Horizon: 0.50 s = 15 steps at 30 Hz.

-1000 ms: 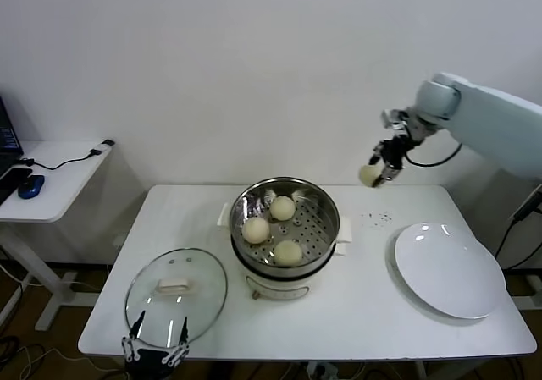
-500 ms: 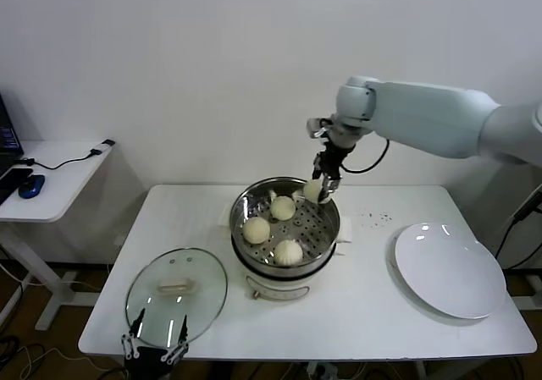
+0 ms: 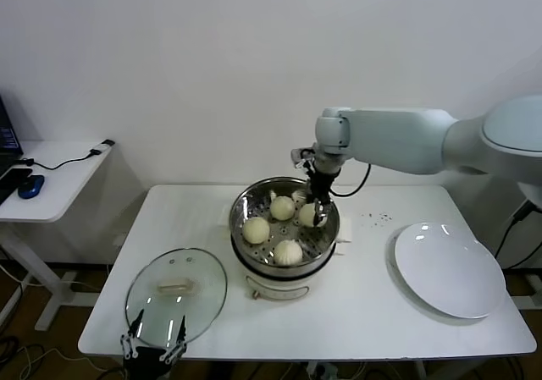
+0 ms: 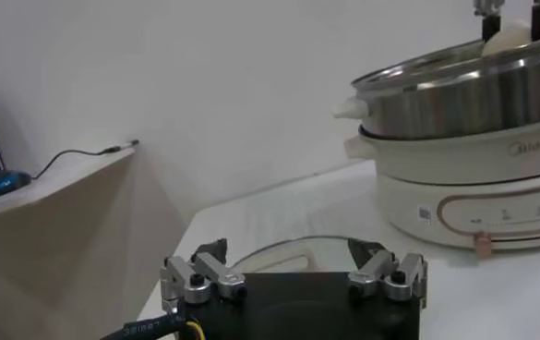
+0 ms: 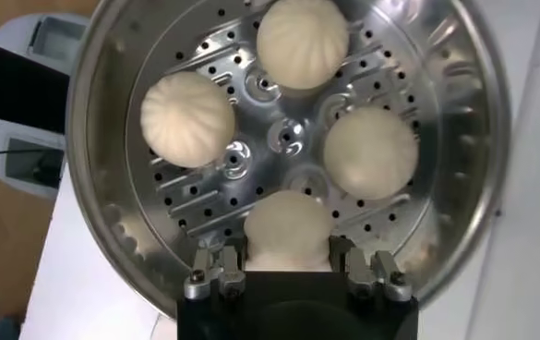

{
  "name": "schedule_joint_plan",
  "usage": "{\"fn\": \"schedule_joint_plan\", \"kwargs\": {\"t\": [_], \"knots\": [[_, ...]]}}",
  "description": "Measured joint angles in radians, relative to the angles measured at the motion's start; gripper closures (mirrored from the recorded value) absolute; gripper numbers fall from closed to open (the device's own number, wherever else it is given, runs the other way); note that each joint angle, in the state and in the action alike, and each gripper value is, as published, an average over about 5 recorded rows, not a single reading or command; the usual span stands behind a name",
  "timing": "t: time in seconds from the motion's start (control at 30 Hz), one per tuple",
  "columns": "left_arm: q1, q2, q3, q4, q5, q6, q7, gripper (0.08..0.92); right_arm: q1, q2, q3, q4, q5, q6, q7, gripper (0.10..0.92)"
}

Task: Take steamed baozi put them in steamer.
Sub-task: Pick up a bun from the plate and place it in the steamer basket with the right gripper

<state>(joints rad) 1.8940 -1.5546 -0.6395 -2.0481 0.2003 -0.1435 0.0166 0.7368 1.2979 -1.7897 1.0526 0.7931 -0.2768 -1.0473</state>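
Note:
The steamer (image 3: 284,285), a steel basket on a cream pot body, stands mid-table. Three baozi lie in it (image 3: 282,207) (image 3: 256,229) (image 3: 288,251). My right gripper (image 3: 318,215) reaches down inside the basket at its right side, shut on a fourth baozi (image 3: 307,215) held low over the perforated floor. In the right wrist view the held baozi (image 5: 288,231) sits between the fingers (image 5: 216,273), with the other buns beyond it (image 5: 371,152). My left gripper (image 3: 155,346) is open and empty at the table's front left edge.
A round glass lid (image 3: 176,295) lies front left, just beyond the left gripper, and shows in the left wrist view (image 4: 279,249). A flat white plate (image 3: 449,270) lies at the right. A low side table (image 3: 51,177) stands off to the left.
My right arm has swung left from above the table's back right, carrying the baozi, and lowered it into the steamer's right side. The left arm has not moved.

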Motion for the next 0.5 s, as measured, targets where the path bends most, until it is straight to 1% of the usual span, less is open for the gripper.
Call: {"fn": "schedule_joint_plan", "kwargs": {"t": [0.17, 0.23, 0.43, 0.5], "knots": [[-0.004, -0.001, -0.002, 0.002, 0.002, 0.004, 0.002, 0.177, -0.026, 0.014, -0.005, -0.003, 0.000, -0.005, 0.014, 0.434], [-0.004, -0.001, -0.003, 0.004, 0.002, 0.004, 0.002, 0.177, -0.033, 0.018, -0.007, -0.005, -0.001, -0.006, 0.019, 0.413], [-0.004, -0.001, -0.003, 0.006, 0.005, 0.004, 0.002, 0.177, -0.041, 0.017, -0.006, -0.004, -0.003, -0.012, 0.029, 0.260], [-0.004, -0.001, -0.002, 0.006, 0.006, 0.004, 0.002, 0.177, -0.040, 0.014, -0.003, -0.003, -0.004, -0.011, 0.032, 0.223]]}}
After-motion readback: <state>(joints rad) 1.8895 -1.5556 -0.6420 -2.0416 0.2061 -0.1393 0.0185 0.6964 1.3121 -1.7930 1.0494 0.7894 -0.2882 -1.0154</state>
